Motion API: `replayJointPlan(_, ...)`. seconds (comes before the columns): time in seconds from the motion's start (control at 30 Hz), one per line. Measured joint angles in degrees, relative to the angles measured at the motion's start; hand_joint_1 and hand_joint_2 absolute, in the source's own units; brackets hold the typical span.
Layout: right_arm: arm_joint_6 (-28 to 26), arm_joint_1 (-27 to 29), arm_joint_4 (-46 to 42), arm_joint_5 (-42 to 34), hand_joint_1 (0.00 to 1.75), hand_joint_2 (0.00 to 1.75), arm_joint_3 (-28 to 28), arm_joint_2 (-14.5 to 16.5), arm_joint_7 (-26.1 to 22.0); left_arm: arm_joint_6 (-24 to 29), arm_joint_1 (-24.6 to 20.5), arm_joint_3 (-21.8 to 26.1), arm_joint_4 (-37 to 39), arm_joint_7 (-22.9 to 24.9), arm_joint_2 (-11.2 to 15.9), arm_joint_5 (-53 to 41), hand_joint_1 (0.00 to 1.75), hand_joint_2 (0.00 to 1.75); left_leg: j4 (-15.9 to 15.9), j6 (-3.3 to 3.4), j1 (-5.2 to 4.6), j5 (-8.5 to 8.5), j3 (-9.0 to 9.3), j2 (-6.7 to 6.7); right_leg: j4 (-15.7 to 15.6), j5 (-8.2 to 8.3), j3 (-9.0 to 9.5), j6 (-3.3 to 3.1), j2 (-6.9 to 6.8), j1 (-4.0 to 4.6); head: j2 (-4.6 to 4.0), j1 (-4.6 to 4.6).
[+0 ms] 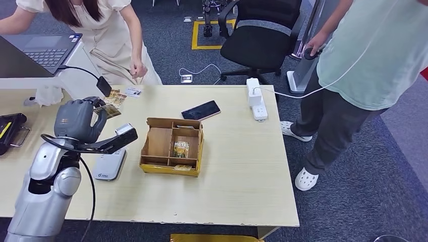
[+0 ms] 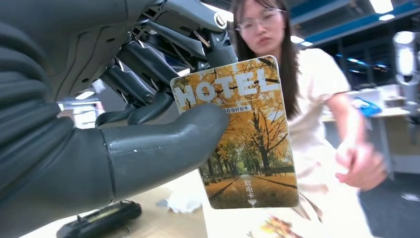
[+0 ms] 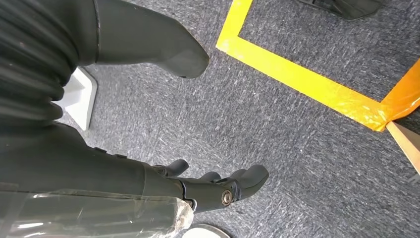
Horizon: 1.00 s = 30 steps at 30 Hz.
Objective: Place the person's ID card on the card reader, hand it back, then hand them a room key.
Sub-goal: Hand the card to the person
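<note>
Left wrist view | left hand (image 2: 124,124) pinches upright room key (image 2: 242,139) | person's hand (image 2: 359,166) just beyond, loosely closed | right hand (image 3: 213,186) hangs empty

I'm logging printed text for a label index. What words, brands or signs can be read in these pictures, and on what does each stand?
"HOTEL": white letters on the autumn-tree room key card, pinched by the left hand.
"取电卡": small white characters low on that card, above an arrow.
Banner line under "HOTEL": too small to read.
"HOTEL": card standing in the brown cardboard divider box, barely legible.
Logo on the white card reader: too small.
</note>
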Motion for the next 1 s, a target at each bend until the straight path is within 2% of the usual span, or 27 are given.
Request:
replayJointPlan(0.27, 0.1, -0.29, 0.0, 0.1, 0.0, 1.75, 0.0, 0.14, 0.35, 0.18, -2.8, 1.17, 1.35, 1.11, -1.77, -1.19, 1.75, 1.75, 0.0, 0.0, 0.0, 0.0, 0.01, 0.02, 0.01, 0.0, 0.0, -0.01, 0.03, 0.0, 0.0, 0.0)
replayJointPlan(0.37, 0.66, -0.37, 0.0, 0.11, 0.0, 1.75, 0.27, 0.17, 0.72, 1.03, -3.78, 1.35, 2.31, 4.21, -2.69, -5.58, 1.75, 1.75, 0.0, 0.0, 0.0, 0.0, -0.01, 0.01, 0.01, 0.0, -0.04, -0.01, 0.01, 0.0, 0.0, 0.0)
replayJointPlan(0.5, 1.5, -1.13, 0.0, 0.12, 0.0, 1.75, 1.53, 0.63, 1.26, 4.15, -7.1, 3.78, 6.42, 8.19, -6.54, -11.58, 1.75, 1.75, 0.0, -0.01, 0.0, 0.01, -0.03, 0.0, 0.01, 0.01, -0.04, 0.0, 0.0, 0.0, 0.01, -0.01)
replayJointPlan(0.63, 1.83, -1.72, 0.0, 0.02, 0.0, 1.75, 2.56, 1.12, 1.75, 5.85, -9.61, 7.29, 9.12, 9.03, -11.15, -14.43, 1.75, 1.75, 0.02, 0.0, 0.0, 0.01, -0.03, -0.02, 0.01, 0.01, -0.01, 0.0, -0.03, -0.01, 0.0, 0.03)
replayJointPlan(0.8, 1.72, -1.77, 0.0, -0.28, 0.0, 1.75, 3.1, 1.27, 1.83, 5.78, -11.44, 10.83, 10.94, 8.03, -15.13, -16.77, 1.75, 1.75, 0.03, 0.01, -0.01, 0.0, -0.03, 0.01, 0.01, 0.01, -0.04, 0.0, 0.05, -0.01, 0.0, 0.03)
replayJointPlan(0.93, 1.72, -1.75, 0.0, -0.63, 0.0, 1.75, 3.13, 1.27, 1.78, 5.72, -12.27, 12.14, 12.04, 7.43, -16.82, -17.47, 0.02, 1.75, 0.03, 0.02, 0.0, -0.02, -0.04, 0.02, 0.01, -0.01, -0.06, -0.01, 0.08, -0.01, 0.01, 0.03)
replayJointPlan(1.0, 1.72, -1.74, 0.0, -0.96, 0.0, 1.75, 3.13, 1.27, 1.83, 5.72, -12.53, 12.64, 12.56, 7.37, -17.27, -17.89, 0.0, 1.75, 0.03, 0.02, 0.0, -0.03, -0.05, 0.02, 0.01, -0.01, -0.07, -0.01, 0.08, -0.01, 0.0, 0.03)
